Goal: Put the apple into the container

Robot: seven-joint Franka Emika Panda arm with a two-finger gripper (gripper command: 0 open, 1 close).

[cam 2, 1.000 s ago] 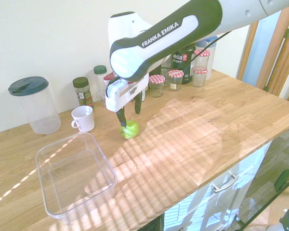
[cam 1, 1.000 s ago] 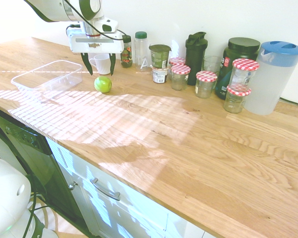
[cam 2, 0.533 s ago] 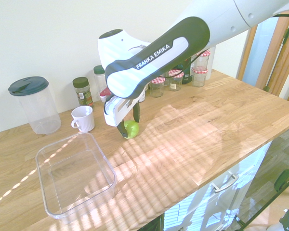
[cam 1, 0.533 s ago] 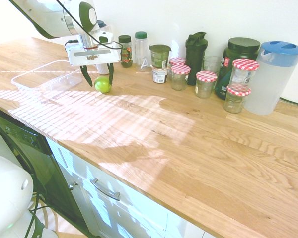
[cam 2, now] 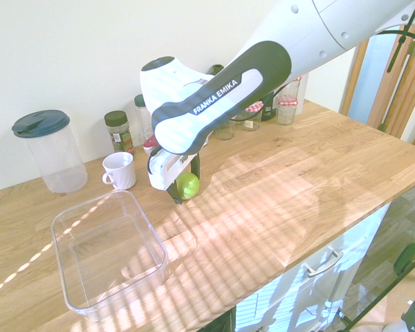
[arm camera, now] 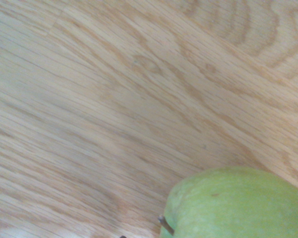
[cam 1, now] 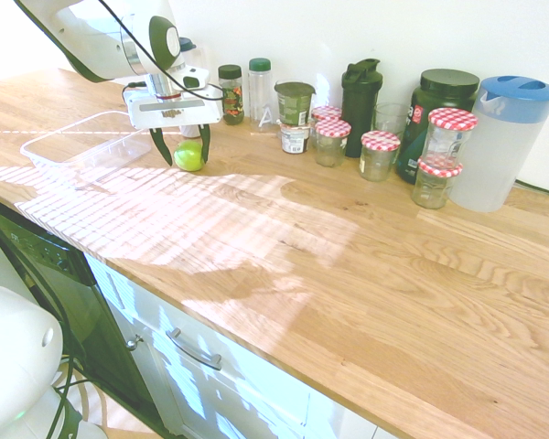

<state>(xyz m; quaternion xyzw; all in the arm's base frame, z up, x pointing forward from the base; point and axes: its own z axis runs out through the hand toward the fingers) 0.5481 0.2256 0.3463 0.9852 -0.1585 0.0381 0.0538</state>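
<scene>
Claw [cam 1: 180,152] is lower than a second ago, now down around the apple [cam 1: 188,155], fingers spread either side, no grip I can see. Apple hasn't left the surface [cam 1: 348,302]; container [cam 2: 157,245] has nothing in it. So approach looks about done; closing is likely next. White mug [cam 2: 119,171] sits near the apple on the wall side, so lift straight first. Container rim must be cleared. Front edge side has open room.
</scene>
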